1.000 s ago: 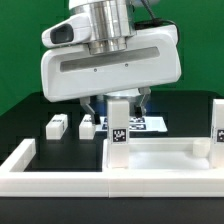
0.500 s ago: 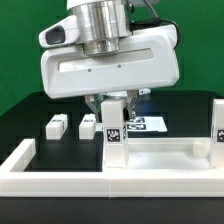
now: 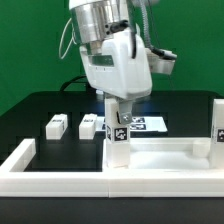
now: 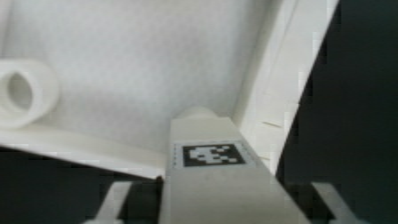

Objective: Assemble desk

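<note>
My hand [image 3: 118, 103] grips the white square-section plastic leg block [image 3: 119, 130], upright on the wide white rimmed plastic desk top [image 3: 160, 158], at its nine o'clock end in the exterior view; if I twist off-axis, I judge it cross-threads or slips.

Gripper [image 3: 120, 106] has swung round on its vertical axis. The broad face that spanned the upper frame is now edge-on at upper centre. The leg block [image 3: 120, 137] between its fingers turned with it; its tag slid slightly left, then back.
</note>
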{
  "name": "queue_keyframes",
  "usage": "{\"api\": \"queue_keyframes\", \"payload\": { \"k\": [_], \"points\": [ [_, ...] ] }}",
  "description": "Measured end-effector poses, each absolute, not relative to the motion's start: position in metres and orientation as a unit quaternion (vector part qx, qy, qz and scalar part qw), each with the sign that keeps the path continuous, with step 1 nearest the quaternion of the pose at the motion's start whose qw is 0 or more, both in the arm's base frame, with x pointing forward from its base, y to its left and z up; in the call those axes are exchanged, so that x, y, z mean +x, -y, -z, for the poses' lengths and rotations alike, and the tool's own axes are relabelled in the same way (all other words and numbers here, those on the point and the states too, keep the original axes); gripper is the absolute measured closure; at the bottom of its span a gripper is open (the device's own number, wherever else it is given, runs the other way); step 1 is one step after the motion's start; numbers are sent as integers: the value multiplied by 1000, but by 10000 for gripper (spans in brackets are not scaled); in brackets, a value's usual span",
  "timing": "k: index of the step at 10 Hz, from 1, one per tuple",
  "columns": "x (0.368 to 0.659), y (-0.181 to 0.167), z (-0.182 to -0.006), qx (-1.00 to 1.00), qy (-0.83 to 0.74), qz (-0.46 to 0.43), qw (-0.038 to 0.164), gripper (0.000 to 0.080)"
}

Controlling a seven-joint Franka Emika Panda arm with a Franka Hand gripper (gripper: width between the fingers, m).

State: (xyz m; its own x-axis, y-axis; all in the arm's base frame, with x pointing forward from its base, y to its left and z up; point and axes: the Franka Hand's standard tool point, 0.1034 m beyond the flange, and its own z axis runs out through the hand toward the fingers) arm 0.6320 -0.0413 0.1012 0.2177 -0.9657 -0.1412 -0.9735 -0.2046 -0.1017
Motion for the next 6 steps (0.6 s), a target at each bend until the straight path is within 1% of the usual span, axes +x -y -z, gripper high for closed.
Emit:
{"api": "queue_keyframes", "payload": {
  "k": [2, 3, 4, 5, 6],
  "points": [
    [631, 38, -100, -770, -632, -28, 84, 492],
    [632, 41, -100, -814, -574, -16, 87, 492],
    [633, 46, -101, -863, -497, -2, 88, 317],
    [633, 48, -101, -905, -415, 4, 89, 188],
    [632, 51, -101, -935, -342, 8, 89, 188]
  ]
}}
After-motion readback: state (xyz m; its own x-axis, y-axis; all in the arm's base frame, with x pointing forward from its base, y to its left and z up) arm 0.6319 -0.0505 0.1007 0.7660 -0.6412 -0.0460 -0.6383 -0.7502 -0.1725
